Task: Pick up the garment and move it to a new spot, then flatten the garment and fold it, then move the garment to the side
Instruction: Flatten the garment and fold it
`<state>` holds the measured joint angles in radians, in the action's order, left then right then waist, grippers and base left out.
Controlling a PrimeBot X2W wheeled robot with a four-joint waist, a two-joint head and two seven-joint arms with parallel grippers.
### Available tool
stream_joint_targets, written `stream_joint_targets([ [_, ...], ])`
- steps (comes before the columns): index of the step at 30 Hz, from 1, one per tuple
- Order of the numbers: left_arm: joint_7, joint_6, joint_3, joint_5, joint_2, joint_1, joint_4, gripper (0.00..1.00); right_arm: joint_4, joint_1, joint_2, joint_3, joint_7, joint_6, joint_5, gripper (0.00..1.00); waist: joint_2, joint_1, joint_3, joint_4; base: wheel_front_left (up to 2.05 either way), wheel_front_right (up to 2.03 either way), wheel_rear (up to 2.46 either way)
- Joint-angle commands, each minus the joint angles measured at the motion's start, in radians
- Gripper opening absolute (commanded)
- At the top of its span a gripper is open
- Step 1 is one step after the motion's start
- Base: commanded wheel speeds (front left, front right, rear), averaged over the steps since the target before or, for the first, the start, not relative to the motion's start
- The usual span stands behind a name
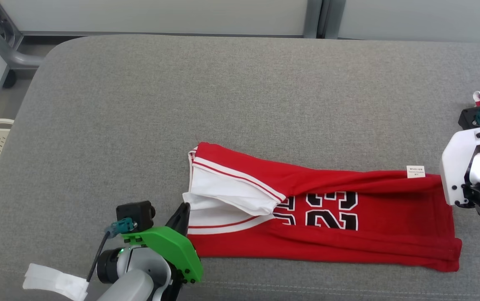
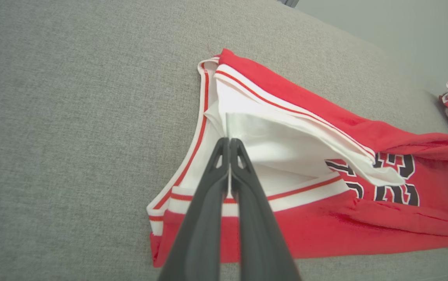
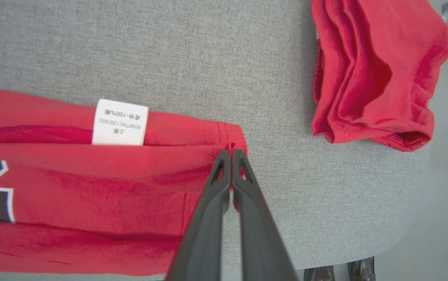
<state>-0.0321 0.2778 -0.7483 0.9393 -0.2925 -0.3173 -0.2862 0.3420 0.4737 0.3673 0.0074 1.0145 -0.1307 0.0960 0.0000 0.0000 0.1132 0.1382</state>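
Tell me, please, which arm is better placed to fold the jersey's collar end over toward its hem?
Left. The left pincer is shut on the jersey at its white collar end, likely ready to carry it over; the right pincer grips the far hem corner.

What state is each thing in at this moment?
jersey, lying on the grey cushion, folded lengthwise, number up
left gripper, jaws shut, pinching the jersey's white sleeve
right gripper, jaws shut on the jersey's hem corner
second red garment, folded, lying apart near the cushion's end
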Motion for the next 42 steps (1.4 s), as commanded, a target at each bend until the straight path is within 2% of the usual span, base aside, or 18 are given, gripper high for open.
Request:
stream_joint_targets([
  [1, -0.001, 0.005, -0.002, 0.005, 0.002, 0.014, 0.005, 0.00, 0.004, -0.015, 0.009, -0.001, -0.008, 0.000, -0.009, 0.00, 0.0000, 0.0000, 0.000, 0.002, 0.00, 0.00, 0.00],
  [22, 0.003, -0.008, -0.034, 0.034, 0.039, 0.077, -0.045, 0.00, 0.026, -0.042, 0.026, 0.051, 0.010, 0.000, 0.009, 0.00, 0.0000, 0.0000, -0.016, 0.006, 0.00, 0.00, 0.00],
  [30, 0.004, -0.010, -0.040, 0.048, 0.043, 0.105, -0.055, 0.00, 0.029, -0.057, 0.022, 0.033, 0.026, 0.000, 0.018, 0.00, 0.0000, 0.0000, -0.023, 0.014, 0.00, 0.00, 0.00],
  [31, 0.004, -0.012, -0.041, 0.049, 0.044, 0.106, -0.057, 0.00, 0.030, -0.062, 0.015, 0.027, 0.029, 0.000, 0.022, 0.22, 0.0000, 0.0000, -0.023, 0.015, 0.00, 0.00, 0.00],
  [32, 0.004, -0.012, -0.041, 0.050, 0.045, 0.106, -0.059, 0.00, 0.031, -0.061, 0.005, 0.004, 0.033, 0.000, 0.022, 1.00, 0.0000, 0.0000, -0.023, 0.016, 0.00, 0.00, 0.00],
  [34, 0.004, -0.014, -0.045, 0.047, 0.047, 0.101, -0.063, 0.00, 0.028, -0.063, -0.016, -0.010, 0.037, 0.000, 0.014, 1.00, 0.0000, 0.0000, -0.023, 0.017, 0.00, 0.00, 0.00],
  [35, 0.011, -0.013, -0.047, 0.050, 0.049, 0.100, -0.066, 0.05, 0.023, -0.063, -0.020, -0.016, 0.034, 0.000, 0.005, 1.00, 0.0000, 0.0000, -0.024, 0.017, 0.00, 0.00, 0.00],
  [36, 0.013, -0.014, -0.048, 0.052, 0.050, 0.100, -0.068, 0.27, 0.020, -0.062, -0.021, -0.021, 0.029, 0.000, -0.001, 1.00, 0.0000, 0.0000, -0.024, 0.016, 0.00, 0.00, 0.00],
  [37, 0.019, -0.013, -0.050, 0.050, 0.051, 0.100, -0.071, 0.58, 0.016, -0.062, -0.026, -0.023, 0.027, 0.000, -0.006, 1.00, 0.0000, 0.0000, -0.025, 0.016, 0.00, 0.00, 0.00],
  [38, 0.026, -0.013, -0.054, 0.053, 0.050, 0.103, -0.078, 1.00, 0.012, -0.064, -0.030, -0.023, 0.023, 0.000, -0.008, 1.00, 0.0000, 0.0000, -0.026, 0.016, 0.00, 0.00, 0.00],
  [42, 0.039, -0.005, -0.054, 0.062, 0.051, 0.113, -0.088, 1.00, -0.006, -0.067, -0.040, -0.037, 0.001, 0.000, -0.011, 1.00, 0.0000, 0.0000, -0.031, 0.014, 0.00, 0.00, 0.00],
])
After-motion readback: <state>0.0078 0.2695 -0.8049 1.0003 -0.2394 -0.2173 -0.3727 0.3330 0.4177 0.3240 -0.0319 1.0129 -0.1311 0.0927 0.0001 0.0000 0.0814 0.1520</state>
